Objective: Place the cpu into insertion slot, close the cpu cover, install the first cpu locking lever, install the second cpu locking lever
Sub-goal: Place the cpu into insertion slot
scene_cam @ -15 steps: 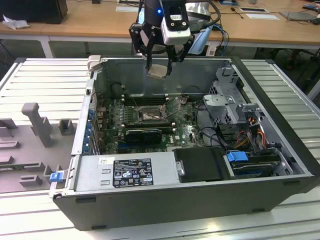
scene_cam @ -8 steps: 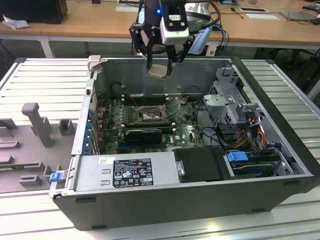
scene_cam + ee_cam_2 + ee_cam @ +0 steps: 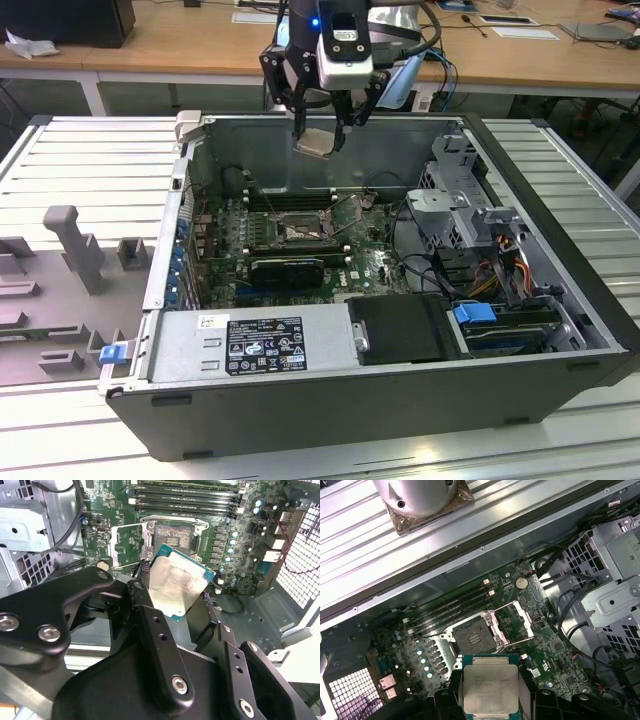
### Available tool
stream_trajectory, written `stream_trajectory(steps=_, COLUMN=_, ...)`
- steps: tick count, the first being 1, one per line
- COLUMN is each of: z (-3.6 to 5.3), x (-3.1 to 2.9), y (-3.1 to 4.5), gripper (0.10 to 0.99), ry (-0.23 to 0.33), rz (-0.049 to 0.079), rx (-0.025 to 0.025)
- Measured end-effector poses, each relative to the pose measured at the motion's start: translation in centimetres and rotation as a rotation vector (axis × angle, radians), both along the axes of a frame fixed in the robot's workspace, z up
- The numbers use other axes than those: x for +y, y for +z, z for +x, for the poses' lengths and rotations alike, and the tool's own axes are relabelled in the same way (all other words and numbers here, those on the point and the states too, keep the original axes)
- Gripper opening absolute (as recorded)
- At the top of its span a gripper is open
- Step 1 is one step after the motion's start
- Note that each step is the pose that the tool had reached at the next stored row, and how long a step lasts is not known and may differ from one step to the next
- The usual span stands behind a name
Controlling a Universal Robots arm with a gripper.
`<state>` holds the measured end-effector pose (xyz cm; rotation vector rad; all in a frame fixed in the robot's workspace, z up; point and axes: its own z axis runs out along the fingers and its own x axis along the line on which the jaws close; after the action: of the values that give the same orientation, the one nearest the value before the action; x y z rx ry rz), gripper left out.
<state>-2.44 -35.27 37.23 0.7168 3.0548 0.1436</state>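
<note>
Overhead, the gripper [image 3: 320, 136] hangs above the open computer case [image 3: 400, 400], its fingers [image 3: 155, 635] pinching the cpu [image 3: 313, 144] by opposite edges, with the chip's pale metal face slightly tilted. The insertion slot [image 3: 474, 639] lies well below the fingertips, apparently not quite straight beneath them, on the green board [image 3: 545, 655] and is empty. The cpu cover [image 3: 512, 622] stands swung open just beside the slot, leaving the socket uncovered.

Black label [image 3: 265, 345] (on grey box), print unreadable
</note>
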Motion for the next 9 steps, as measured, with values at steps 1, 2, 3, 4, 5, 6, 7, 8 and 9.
stream_trajectory(steps=1, z=0.0, x=0.0, y=0.0, gripper=0.533, ry=-0.009, rz=0.0, rx=0.0)
stream_trajectory(steps=2, z=0.0, x=0.0, y=0.0, gripper=0.533, ry=-0.019, rz=0.0, rx=0.0)
stream_trajectory(steps=3, z=0.0, x=0.0, y=0.0, gripper=0.533, ry=-0.024, rz=0.0, rx=0.0)
stream_trajectory(steps=4, z=0.0, x=0.0, y=0.0, gripper=0.533, ry=-0.03, rz=0.0, rx=0.0)
stream_trajectory(steps=5, z=0.0, x=0.0, y=0.0, gripper=0.533, ry=-0.037, rz=0.0, rx=0.0)
stream_trajectory(steps=6, z=0.0, x=0.0, y=0.0, gripper=0.533, ry=-0.041, rz=0.0, rx=0.0)
stream_trajectory(steps=7, z=0.0, x=0.0, y=0.0, gripper=0.533, ry=-0.044, rz=0.0, rx=0.0)
stream_trajectory(steps=8, z=0.0, x=0.0, y=0.0, gripper=0.533, ry=-0.051, rz=0.0, rx=0.0)
stream_trajectory(steps=9, z=0.0, x=0.0, y=0.0, gripper=0.533, ry=-0.055, rz=0.0, rx=0.0)
